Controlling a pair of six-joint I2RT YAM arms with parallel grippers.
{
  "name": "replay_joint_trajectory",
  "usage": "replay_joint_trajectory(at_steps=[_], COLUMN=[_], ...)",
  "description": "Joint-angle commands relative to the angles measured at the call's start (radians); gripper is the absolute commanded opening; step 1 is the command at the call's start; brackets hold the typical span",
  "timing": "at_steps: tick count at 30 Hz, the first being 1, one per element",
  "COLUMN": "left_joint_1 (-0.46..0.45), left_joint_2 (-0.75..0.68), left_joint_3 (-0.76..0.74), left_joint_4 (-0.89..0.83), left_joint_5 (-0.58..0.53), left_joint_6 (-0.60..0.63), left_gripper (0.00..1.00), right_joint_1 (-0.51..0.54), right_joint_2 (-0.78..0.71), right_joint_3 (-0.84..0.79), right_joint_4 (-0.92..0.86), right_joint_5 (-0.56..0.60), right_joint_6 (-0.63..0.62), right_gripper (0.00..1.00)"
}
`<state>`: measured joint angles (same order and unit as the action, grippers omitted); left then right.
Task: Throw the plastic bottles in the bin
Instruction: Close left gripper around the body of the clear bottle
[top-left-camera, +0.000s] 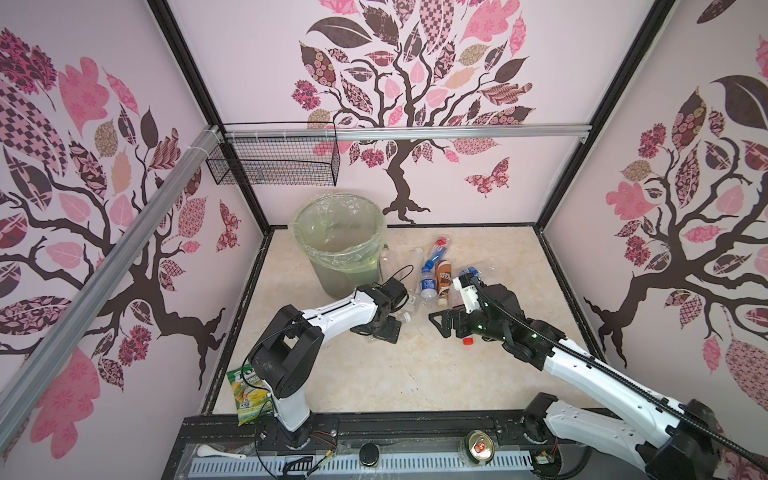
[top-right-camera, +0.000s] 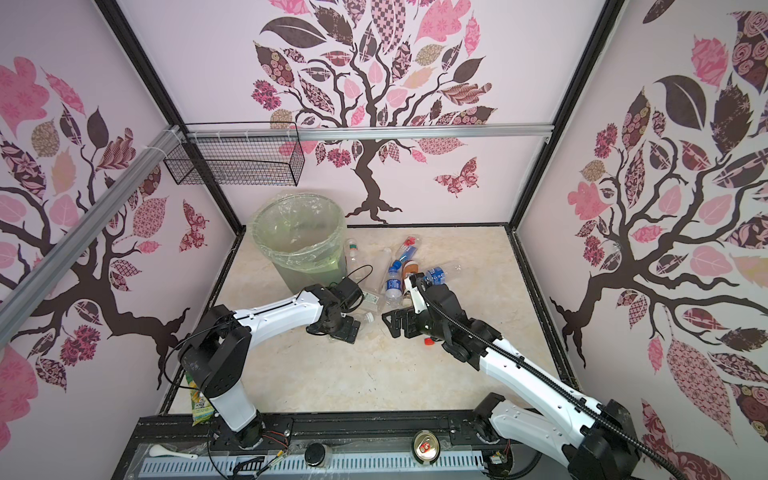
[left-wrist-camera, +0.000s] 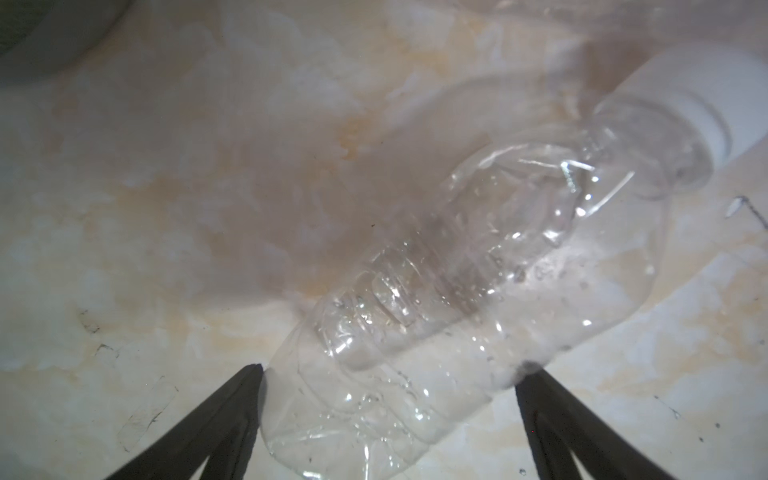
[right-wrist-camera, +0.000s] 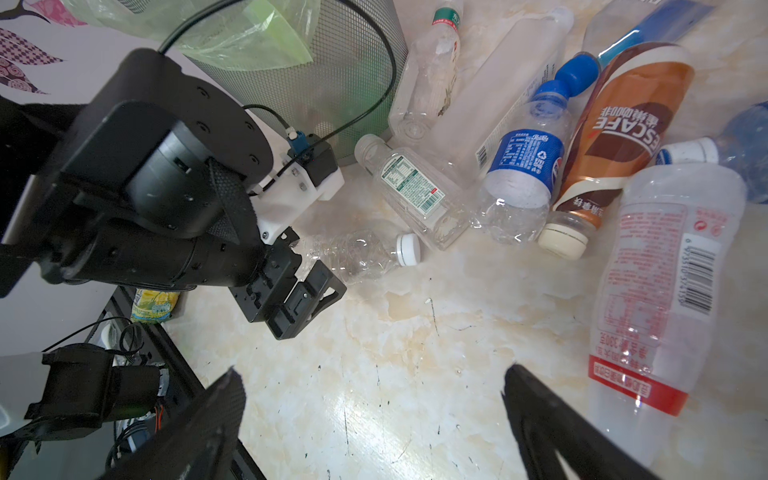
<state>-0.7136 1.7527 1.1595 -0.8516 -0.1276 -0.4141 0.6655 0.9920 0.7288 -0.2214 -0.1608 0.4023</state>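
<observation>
Bin (top-left-camera: 332, 278) pale grey-green mesh. Bench (top-left-camera: 415, 374) cream marble. Clear bottle (left-wrist-camera: 457, 291) white cap; blue-label bottle (right-wrist-camera: 525, 162) blue cap; coffee bottle (right-wrist-camera: 615, 133) brown-orange; red-print bottle (right-wrist-camera: 656, 291) cloudy. Walls (top-left-camera: 270, 62) pink, brown tree pattern.

Marbled tabletop (top-left-camera: 415, 374) bears the bin (top-left-camera: 345, 278), scattered plastic bottles (top-left-camera: 427, 286), a red cap (top-left-camera: 468, 341).

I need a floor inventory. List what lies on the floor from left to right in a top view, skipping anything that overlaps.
Snack bag → bin → blue-label bottle → brown bottle → red cap. Overlapping items are skipped.
</observation>
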Motion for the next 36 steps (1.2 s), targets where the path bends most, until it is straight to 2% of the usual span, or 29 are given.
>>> replay_joint_trajectory(at_steps=[1, 5, 10, 18, 27, 36], left_joint_1=[-0.006, -0.019, -0.046, -0.083, -0.088, -0.088], left_joint_2=[-0.003, 0.002, 0.037, 0.059, 0.010, -0.070], left_joint_3=[0.010, -0.001, 0.000, -0.008, -0.047, -0.132], left_joint_4=[0.025, 0.039, 0.051, 0.073, 0.134, 0.212], left_joint_5=[0.029, 0.036, 0.040, 0.039, 0.065, 0.153], left_joint_6=[0.001, -0.003, -0.015, -0.029, -0.042, -0.066], left_gripper=[0.98, 0.97, 0.88, 0.84, 0.59, 0.58], right_joint_1=[-0.002, -0.002, -0.004, -0.027, -0.095, -0.124], right_joint_2=[-0.007, -0.016, -0.018, -0.031, -0.034, -0.050], right_joint_3=[-0.001, -0.010, -0.018, -0.023, -0.046, -0.068], right_joint_4=[0.003, 0.003, 0.010, 0.004, 0.003, 0.016], right_joint_5=[0.002, 0.014, 0.007, -0.006, -0.031, -0.048], right_joint_6=[0.010, 0.009, 0.018, 0.020, 0.062, 0.104], right_gripper=[1.00, 0.99, 1.00, 1.00, 1.00, 1.00])
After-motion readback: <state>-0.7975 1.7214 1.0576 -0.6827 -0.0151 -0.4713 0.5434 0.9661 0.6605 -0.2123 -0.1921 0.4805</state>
